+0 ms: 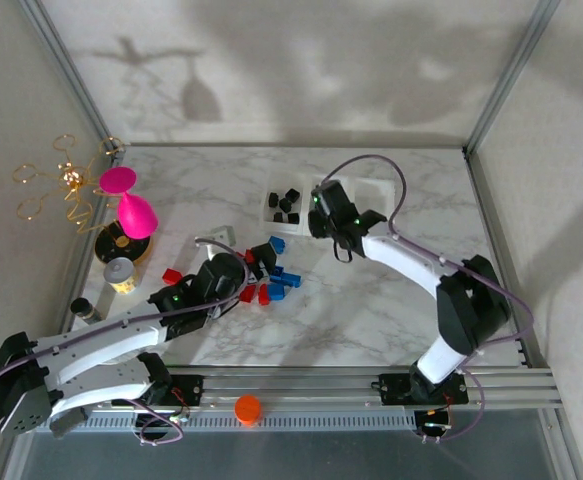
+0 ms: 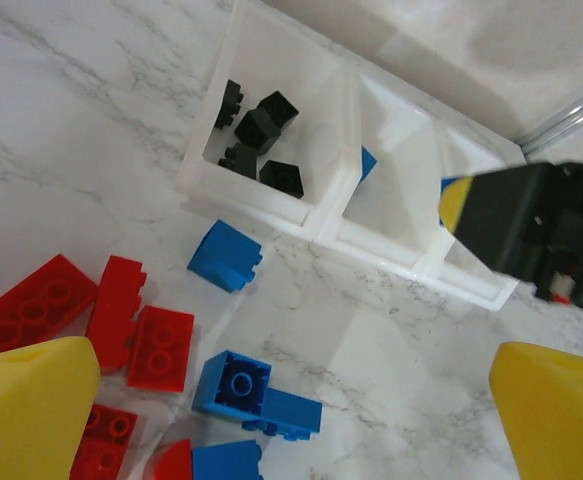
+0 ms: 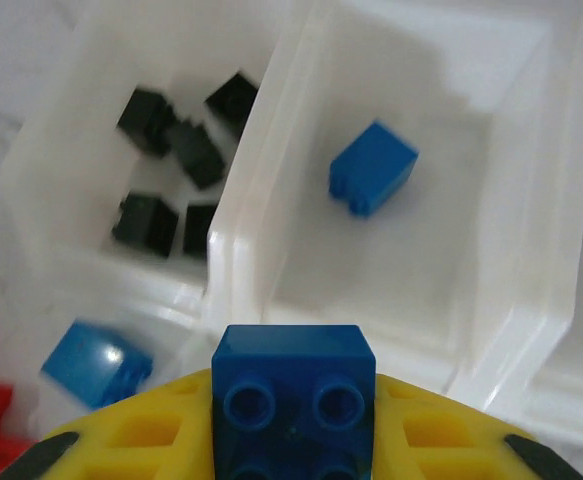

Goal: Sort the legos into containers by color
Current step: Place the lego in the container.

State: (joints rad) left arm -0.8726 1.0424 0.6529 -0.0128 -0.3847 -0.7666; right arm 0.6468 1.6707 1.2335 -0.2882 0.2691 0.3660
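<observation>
Now, right hand (image 3: 293, 445) clamped on blue brick (image 3: 293, 385). Ease toward 12 o'clock until fully over middle tray (image 3: 471, 260), then you release low, avoiding bounce-out.

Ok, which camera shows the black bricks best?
Left wrist: the black bricks lie sharp and close in the end tray. Right wrist shows them blurred; the top view shows them small.

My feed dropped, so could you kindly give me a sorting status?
Right gripper shut on blue brick, at middle tray. Left gripper open over loose bricks. Nothing blocking.
</observation>
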